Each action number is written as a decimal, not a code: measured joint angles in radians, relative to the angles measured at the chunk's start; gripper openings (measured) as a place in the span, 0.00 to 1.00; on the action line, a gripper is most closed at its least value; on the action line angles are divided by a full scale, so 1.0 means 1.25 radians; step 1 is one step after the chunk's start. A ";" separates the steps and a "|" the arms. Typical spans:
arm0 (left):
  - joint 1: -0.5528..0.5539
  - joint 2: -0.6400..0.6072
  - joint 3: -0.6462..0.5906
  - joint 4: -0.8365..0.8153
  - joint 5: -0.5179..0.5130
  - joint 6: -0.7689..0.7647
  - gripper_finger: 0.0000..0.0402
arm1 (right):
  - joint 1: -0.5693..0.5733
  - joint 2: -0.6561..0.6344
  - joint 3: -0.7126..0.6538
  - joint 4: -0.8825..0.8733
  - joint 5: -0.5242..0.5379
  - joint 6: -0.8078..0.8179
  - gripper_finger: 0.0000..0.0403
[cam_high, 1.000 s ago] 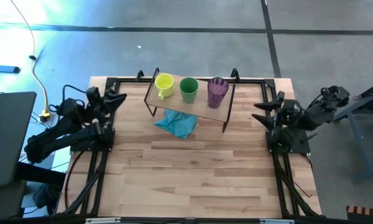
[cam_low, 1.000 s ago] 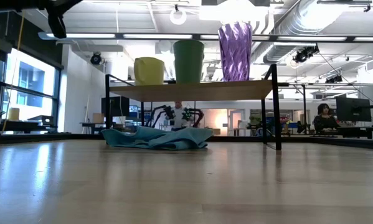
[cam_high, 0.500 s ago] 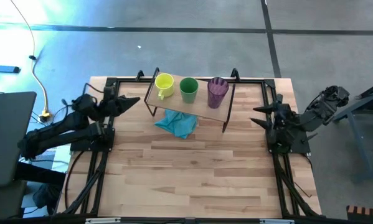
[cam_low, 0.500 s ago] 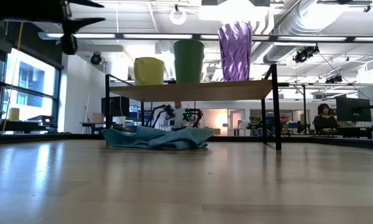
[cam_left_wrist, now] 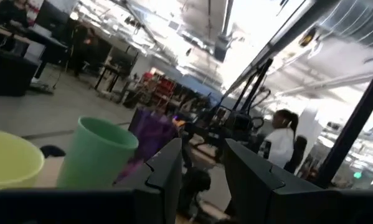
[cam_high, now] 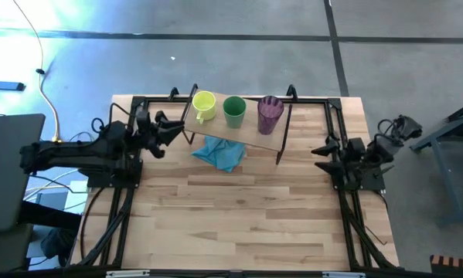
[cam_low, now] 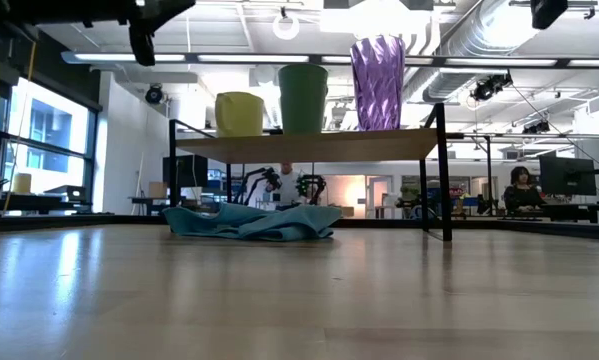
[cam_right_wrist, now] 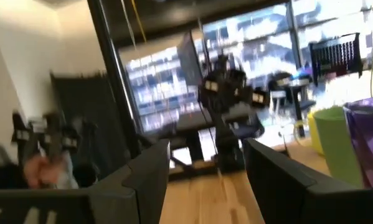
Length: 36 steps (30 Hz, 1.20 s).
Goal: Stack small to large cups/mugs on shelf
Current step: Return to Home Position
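Note:
A yellow mug [cam_high: 204, 103], a green cup [cam_high: 233, 110] and a purple tumbler [cam_high: 270, 114] stand upright in a row on the wooden shelf [cam_high: 249, 133], from left to right. The low view shows the mug [cam_low: 239, 113], cup [cam_low: 303, 98] and tumbler [cam_low: 378, 84] with their bases on the shelf board [cam_low: 309, 145]. My left gripper [cam_high: 175, 126] is open, just left of the shelf higher than the mug, pointing toward the cups. My right gripper [cam_high: 318, 149] is open, right of the shelf and apart from it. Neither touches anything.
A crumpled blue cloth [cam_high: 219, 153] lies on the table under and in front of the shelf, also seen in the low view as the cloth [cam_low: 251, 221]. The shelf's dark legs [cam_low: 445, 180] stand near the far edge. The near half of the tabletop [cam_high: 239, 216] is bare wood.
My left arm has stretched toward the table's right, bringing its gripper from the left edge up to the shelf's left end. My right arm has drawn in, its gripper moving a little toward the near edge. The cups, shelf and cloth have stayed put.

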 joint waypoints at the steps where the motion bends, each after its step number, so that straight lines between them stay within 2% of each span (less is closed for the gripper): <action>1: -0.012 -0.001 0.000 -0.008 -0.012 0.010 0.26 | -0.003 -0.005 -0.025 0.051 0.000 -0.009 0.49; 3: -0.034 -0.006 0.000 -0.015 -0.030 0.032 0.26 | -0.015 -0.006 -0.063 0.125 0.000 -0.021 0.49; 6: -0.061 -0.009 0.000 -0.021 -0.052 0.063 0.26 | -0.057 -0.005 -0.094 0.148 -0.033 0.004 0.49; 12: -0.077 -0.014 0.000 -0.020 -0.064 0.088 0.26 | -0.229 0.004 -0.096 0.118 -0.347 0.085 0.49; 18: -0.077 -0.016 0.000 -0.032 -0.039 0.089 0.26 | -0.375 -0.003 -0.096 0.045 -0.515 0.110 0.49; 22: -0.077 -0.046 0.000 -0.143 -0.022 0.088 0.26 | -0.430 -0.037 -0.096 -0.046 -0.539 0.112 0.49; 27: -0.077 -0.115 0.000 -0.259 -0.029 0.090 0.26 | -0.469 -0.140 -0.121 -0.124 -0.540 0.110 0.49; 30: -0.077 -0.165 0.000 -0.271 -0.031 0.120 0.26 | -0.485 -0.194 -0.166 -0.101 -0.542 0.123 0.49; 36: -0.077 -0.235 -0.002 -0.311 -0.033 0.142 0.26 | -0.494 -0.166 -0.213 0.023 -0.543 0.112 0.49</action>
